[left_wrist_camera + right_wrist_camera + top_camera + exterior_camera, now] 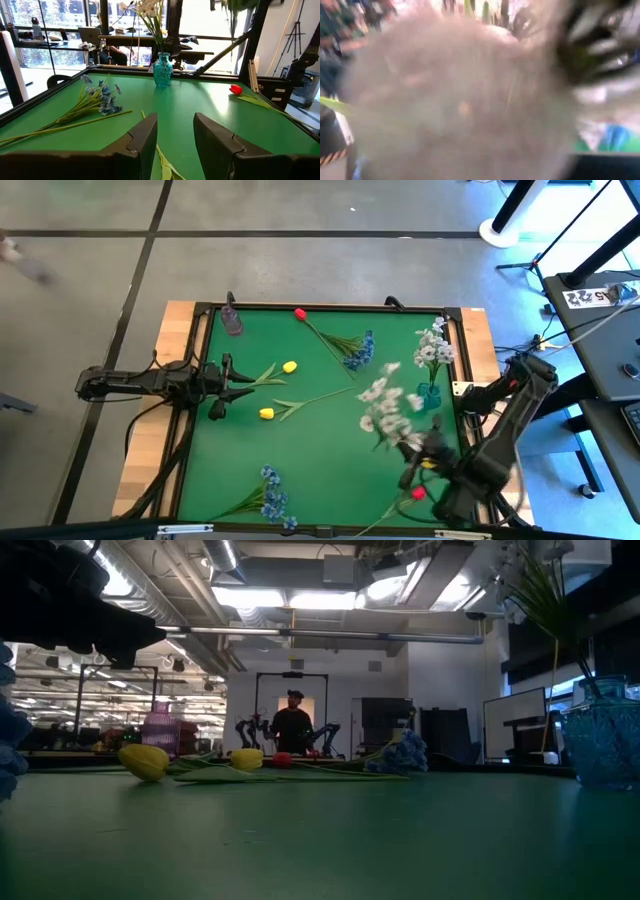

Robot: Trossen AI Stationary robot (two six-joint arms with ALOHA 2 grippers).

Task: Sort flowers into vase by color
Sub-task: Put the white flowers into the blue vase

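On the green counter (320,460) lie two yellow tulips (267,413), two red tulips (300,313) and blue bunches (272,498). The teal vase (430,393) holds white sprays. The right gripper (412,463) carries a white spray (385,408); its jaws' grip is blurred and cannot be told. The left gripper (175,135) waits with jaws parted and nothing between them.

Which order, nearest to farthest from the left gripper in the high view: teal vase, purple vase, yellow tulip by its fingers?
From the left gripper, open at the table's left edge:
1. yellow tulip, just right of the fingers.
2. purple vase, far left corner.
3. teal vase, right side.
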